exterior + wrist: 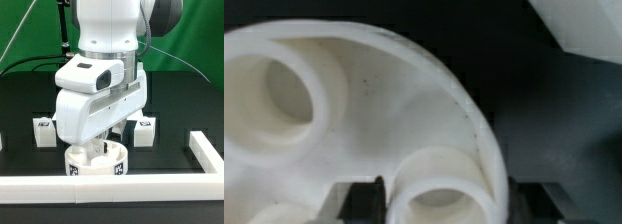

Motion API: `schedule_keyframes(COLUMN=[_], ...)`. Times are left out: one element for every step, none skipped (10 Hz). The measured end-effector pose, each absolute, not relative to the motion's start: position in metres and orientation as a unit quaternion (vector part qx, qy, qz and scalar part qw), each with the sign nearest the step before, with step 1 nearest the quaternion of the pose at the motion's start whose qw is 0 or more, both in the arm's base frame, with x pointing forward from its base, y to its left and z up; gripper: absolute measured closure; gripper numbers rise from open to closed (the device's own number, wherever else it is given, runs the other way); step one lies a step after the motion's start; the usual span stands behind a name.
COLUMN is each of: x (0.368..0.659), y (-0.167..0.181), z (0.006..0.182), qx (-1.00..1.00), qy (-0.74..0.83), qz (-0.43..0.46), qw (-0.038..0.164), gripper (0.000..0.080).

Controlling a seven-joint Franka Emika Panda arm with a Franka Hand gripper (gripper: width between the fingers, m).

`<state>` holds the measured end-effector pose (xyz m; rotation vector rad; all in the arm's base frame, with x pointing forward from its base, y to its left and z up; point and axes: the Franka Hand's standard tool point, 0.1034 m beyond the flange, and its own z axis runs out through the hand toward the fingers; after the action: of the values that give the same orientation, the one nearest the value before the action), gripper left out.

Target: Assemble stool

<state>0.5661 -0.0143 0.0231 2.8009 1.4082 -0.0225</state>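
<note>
Arm's fingers straddle seat rim on tabletop, gripping it; leg sits nr, exterior view's left.

1. The arm was glossy white, built of thick, rounded, cylindrical links; thin dark seams parted its shells.
2. A dark grey cap closed the upper joint; it was smooth and curved.
3. The wrist housing was a white rounded block; a black oval patch marked its face.
4. The gripper had a white slab-like body with softened edges; its underside was shaded grey.
5. A thin pale cable curved away beside the arm.
6. In the wrist view the fingers were dark with greyish upright strips; they were too blurred for finer detail.
</note>
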Motion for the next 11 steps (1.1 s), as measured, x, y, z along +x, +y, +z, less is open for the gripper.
schedule_keyframes(x=[0.566, 0.566, 0.566, 0.566, 0.566, 0.566, 0.572, 0.574, 0.583, 0.589, 0.589], y=[-0.014, -0.014, -0.014, -0.014, -0.014, -0.013, 0.004, 0.023, 0.048, 0.071, 0.083], z=[0.023, 0.023, 0.023, 0.023, 0.023, 0.023, 0.024, 0.023, 0.023, 0.023, 0.023], qx=[0.893, 0.893, 0.893, 0.893, 0.893, 0.893, 0.887, 0.889, 0.892, 0.894, 0.892], qy=[0.449, 0.449, 0.449, 0.449, 0.449, 0.450, 0.461, 0.458, 0.450, 0.447, 0.452], qz=[-0.007, -0.007, -0.007, -0.007, -0.007, -0.007, 0.014, 0.018, 0.024, 0.026, 0.026], qw=[0.003, 0.003, 0.003, 0.003, 0.003, 0.003, 0.008, 0.005, 0.003, -0.002, -0.004], gripper=[0.0485, 0.0485, 0.0485, 0.0485, 0.0485, 0.0485, 0.0485, 0.0485, 0.0485, 0.0484, 0.0484])
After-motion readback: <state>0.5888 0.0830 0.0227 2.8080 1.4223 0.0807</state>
